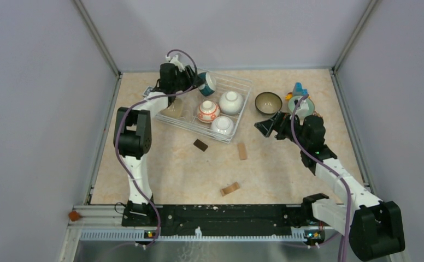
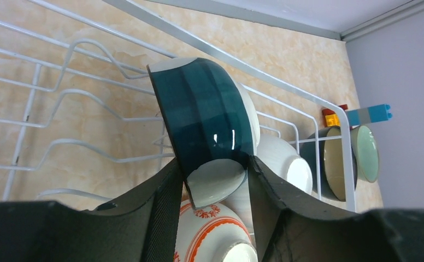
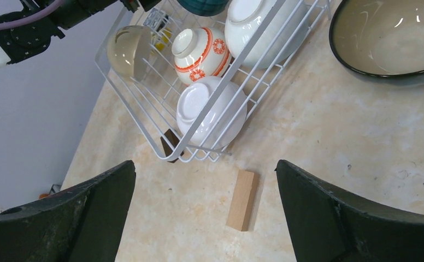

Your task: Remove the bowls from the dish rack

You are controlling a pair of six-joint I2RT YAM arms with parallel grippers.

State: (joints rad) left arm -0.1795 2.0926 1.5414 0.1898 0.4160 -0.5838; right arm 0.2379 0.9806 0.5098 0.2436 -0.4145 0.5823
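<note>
White-black arms (image 1: pixel 137 173), purple cables (image 3: pixel 18 19), black end effectors (image 2: pixel 212 183) (image 3: pixel 204 166).

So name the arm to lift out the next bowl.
Left: the left gripper is closing on the dark teal ceramic bowl in the white wire dish rack; the right gripper hangs open outside it.

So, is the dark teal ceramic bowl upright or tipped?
Tipped: the teal bowl is on edge, its white-patched side between the fingers of the left gripper.

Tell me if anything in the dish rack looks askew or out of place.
The teal bowl stands out: it is tipped up on its edge at the far side of the dish rack, its side between the fingers of the left gripper, while the orange-patterned bowl beside it lies upside down.
</note>
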